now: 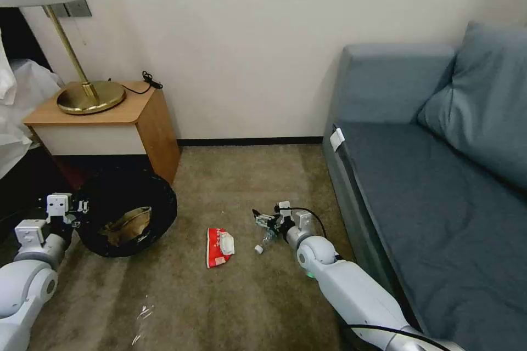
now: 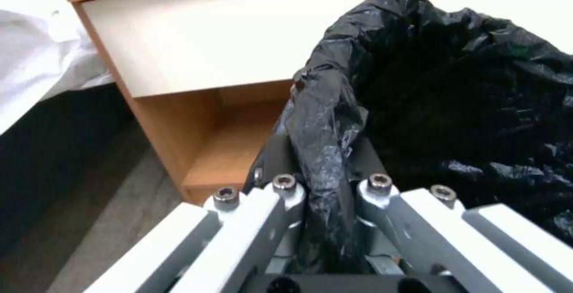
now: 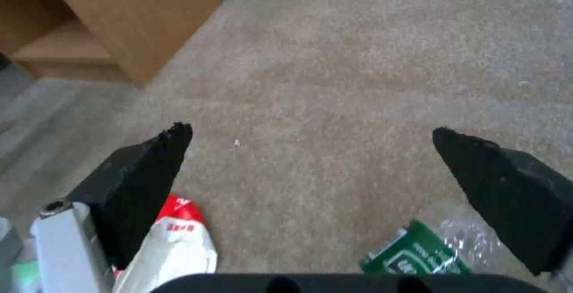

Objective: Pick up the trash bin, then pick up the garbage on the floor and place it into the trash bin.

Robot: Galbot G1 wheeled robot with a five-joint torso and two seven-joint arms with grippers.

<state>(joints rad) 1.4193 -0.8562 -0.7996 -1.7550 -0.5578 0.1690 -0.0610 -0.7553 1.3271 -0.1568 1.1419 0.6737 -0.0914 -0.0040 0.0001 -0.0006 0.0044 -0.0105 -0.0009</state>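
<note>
The left gripper (image 2: pixel 325 194) pinches the trash bin (image 1: pixel 125 213) by its rim. The right gripper (image 3: pixel 310 150), fingers wide, hovers over the light, crinkly clear bottle (image 1: pixel 265 240). It looks best gripped across its body; the red-and-white wrapper (image 1: pixel 219 245) lies at its 9 o'clock.

**Three views: one high and wide, two low and close**

The head view looks forward and down from above onto the floor (image 1: pixel 247 296), taking in the nightstand (image 1: pixel 110 120) on the left, the sofa (image 1: pixel 439 175) on the right and the wall behind. The left wrist view sits very close behind the left gripper (image 2: pixel 325 181), facing the black-lined trash bin (image 2: pixel 465 96) and the nightstand's open lower shelf. The right wrist view hangs low over the carpet, looking past the right gripper (image 3: pixel 310 150) toward the nightstand's corner. It shares the red-and-white wrapper (image 3: pixel 173 239) and the bottle (image 3: pixel 418 252) with the head view.
</note>
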